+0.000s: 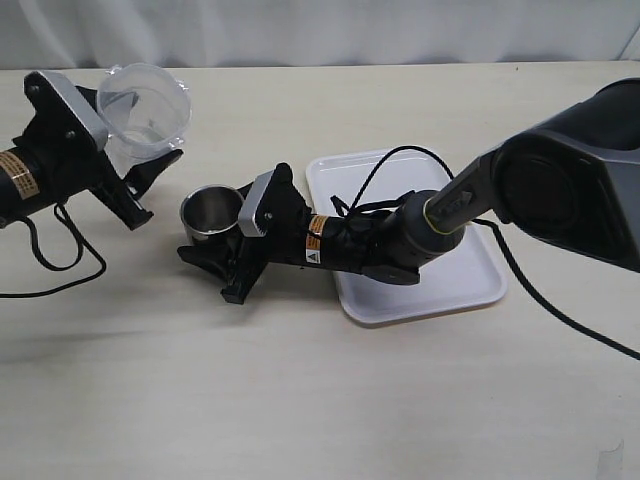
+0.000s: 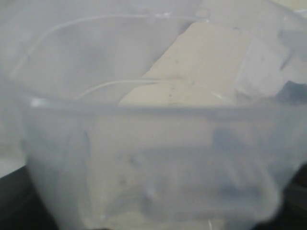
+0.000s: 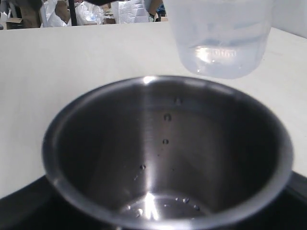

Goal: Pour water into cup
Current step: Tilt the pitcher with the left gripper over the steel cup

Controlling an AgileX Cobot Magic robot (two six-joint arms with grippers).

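Pouring hasn't begun yet: only a few droplets sit in the steel cup [image 1: 211, 213], clamped by the right gripper [image 1: 215, 238] beside the white tray [image 1: 470, 285]. The left gripper [image 1: 138, 150] clasps the plastic beaker [image 1: 150, 100] aloft near the tabletop's [image 1: 300, 400] far-left corner.

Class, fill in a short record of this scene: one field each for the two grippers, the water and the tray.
left gripper: closed on the translucent beaker, apart from the cup
right gripper: closed around the steel cup
water: droplets on the cup's inner wall and bottom
tray: white, beside the cup, partly under the right arm
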